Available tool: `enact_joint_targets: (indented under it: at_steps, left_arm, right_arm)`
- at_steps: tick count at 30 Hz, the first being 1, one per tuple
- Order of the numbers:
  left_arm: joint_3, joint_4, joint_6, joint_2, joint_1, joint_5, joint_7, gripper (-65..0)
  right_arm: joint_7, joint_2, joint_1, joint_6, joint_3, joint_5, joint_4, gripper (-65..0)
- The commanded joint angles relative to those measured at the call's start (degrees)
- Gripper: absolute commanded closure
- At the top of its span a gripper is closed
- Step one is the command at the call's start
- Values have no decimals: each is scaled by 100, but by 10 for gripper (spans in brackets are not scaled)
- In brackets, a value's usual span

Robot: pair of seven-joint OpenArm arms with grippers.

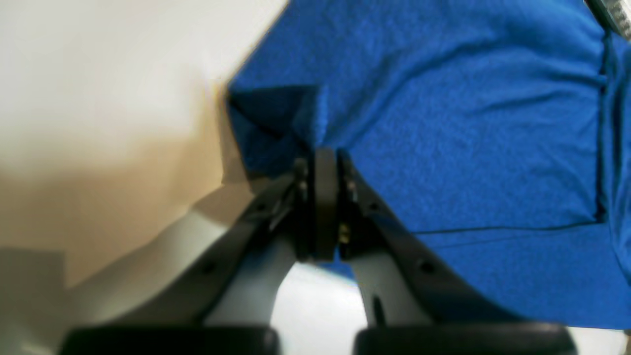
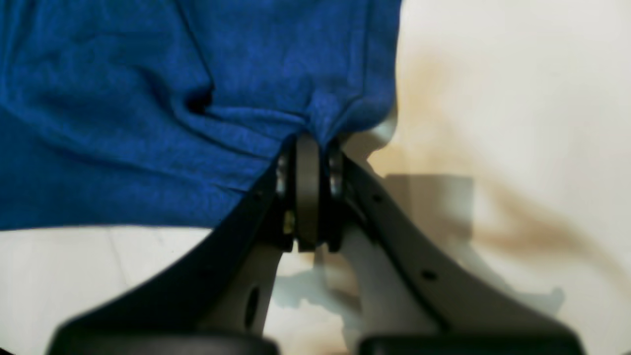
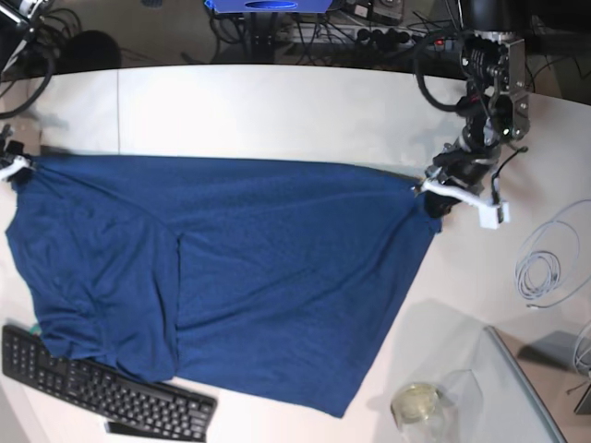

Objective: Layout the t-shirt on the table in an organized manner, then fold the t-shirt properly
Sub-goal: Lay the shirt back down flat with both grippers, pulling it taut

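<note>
Across white table (image 3: 277, 101), t-shirt (image 3: 240, 277) is spread wide, far edge stretched taut between both grippers. Left gripper (image 1: 323, 153) seen clamped on one far corner, fabric bunched between closed fingers (image 1: 347, 172). Right gripper (image 2: 310, 140) pinched shut on opposite corner, cloth gathered at fingertips. Near hem draped partly over black keyboard (image 3: 102, 388). Cable coil (image 3: 545, 268) noted beside left arm.

Both arms reach out wide apart. The left gripper (image 1: 323, 155) is pinched tight, and the right gripper (image 2: 308, 143) is clamped too.
</note>
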Motion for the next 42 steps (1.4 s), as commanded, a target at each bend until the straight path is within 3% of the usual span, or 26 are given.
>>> enact_joint_targets:
  at_steps: [1,13,17,21,27,35,42]
  left_arm:
    - [-117,190,-8,-78,69,-15,-136,0]
    - [-398,674,-8,-60,1036,-33,-136,0]
    - [-521,903,-8,89,1326,-6,-136,0]
    - [-926,1166,-8,309,1572,2,-136,0]
    - [-1013,1245,-8,335,1862,-6,-136,0]
    - [-1013,1237,-8,582,2003,2,-136,0]
    - [-996,1245,-8,582,1985,2,-136,0]
  right_arm:
    - [70,163,11,22,20,53,53,0]
    - [53,198,-349,5,11,44,44,0]
    - [53,216,-402,-4,28,36,35,0]
    - [79,418,-393,-4,11,36,-334,0]
    - [88,523,-437,-4,28,36,-528,0]
    - [53,470,-516,-4,37,44,-519,0]
    - [53,462,-622,-13,64,53,-510,0]
